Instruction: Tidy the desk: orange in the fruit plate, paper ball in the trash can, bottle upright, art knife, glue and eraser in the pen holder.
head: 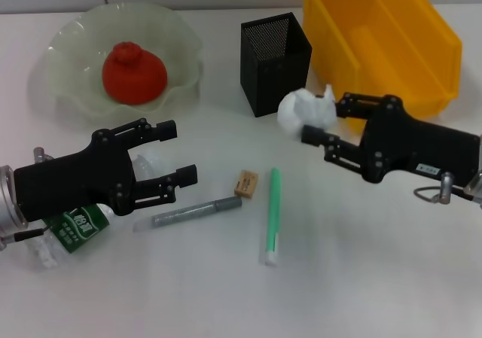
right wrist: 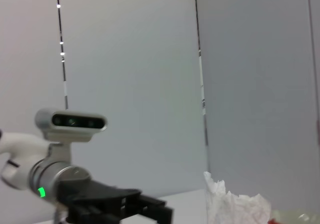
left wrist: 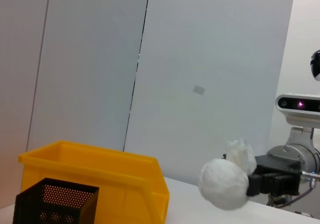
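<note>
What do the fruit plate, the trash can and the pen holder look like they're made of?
The fruit plate looks like pale green translucent glass, glossy, with a wavy rim, though it could be plastic. The trash can looks like smooth bright yellow moulded plastic. The pen holder appears to be black metal mesh, given its fine perforated walls.

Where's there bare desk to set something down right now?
The near edge below the glue and art knife is bare, as is the strip under the right gripper. It is mostly bare between the left gripper, eraser and pen holder.
</note>
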Robot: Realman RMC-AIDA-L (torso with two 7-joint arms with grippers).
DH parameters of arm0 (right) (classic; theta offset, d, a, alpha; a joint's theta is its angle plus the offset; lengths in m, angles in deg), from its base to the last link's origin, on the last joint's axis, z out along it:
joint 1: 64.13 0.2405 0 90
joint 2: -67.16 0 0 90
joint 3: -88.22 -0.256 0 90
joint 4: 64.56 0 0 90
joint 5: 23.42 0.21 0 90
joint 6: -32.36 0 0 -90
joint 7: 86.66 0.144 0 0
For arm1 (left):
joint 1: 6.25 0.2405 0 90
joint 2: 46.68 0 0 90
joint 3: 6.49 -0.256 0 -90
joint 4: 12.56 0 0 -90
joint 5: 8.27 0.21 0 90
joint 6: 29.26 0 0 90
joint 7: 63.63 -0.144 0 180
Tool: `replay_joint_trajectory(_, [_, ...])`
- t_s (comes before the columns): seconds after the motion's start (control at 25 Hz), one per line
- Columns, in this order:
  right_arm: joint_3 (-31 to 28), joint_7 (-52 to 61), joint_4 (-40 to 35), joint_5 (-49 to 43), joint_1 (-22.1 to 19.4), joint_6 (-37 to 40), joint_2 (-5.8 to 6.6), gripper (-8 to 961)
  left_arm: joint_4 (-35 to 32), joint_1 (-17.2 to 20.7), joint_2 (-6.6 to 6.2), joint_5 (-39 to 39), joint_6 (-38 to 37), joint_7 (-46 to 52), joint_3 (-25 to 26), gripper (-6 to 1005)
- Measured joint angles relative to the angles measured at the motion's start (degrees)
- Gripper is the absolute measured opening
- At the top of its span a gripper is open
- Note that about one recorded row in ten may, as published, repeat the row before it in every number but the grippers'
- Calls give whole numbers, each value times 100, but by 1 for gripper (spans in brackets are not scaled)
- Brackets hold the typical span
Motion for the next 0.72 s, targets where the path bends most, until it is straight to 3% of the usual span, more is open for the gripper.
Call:
replay_joint_trajectory(0.16, [-12,-245,36,559,-141,-249,-12,455,5,-10,-1,1,0,0,0,802])
replay_joint_trajectory(0.44, [-20,-573,197,2352,-384,-1314,-22,464,-6,-22,-2,-11,0,7,0,802])
replay_joint_trajectory(0.72, [-19,-597,235,2864,-235,-2159,-20,473,-31,-26,-1,-27,3,36,0,802])
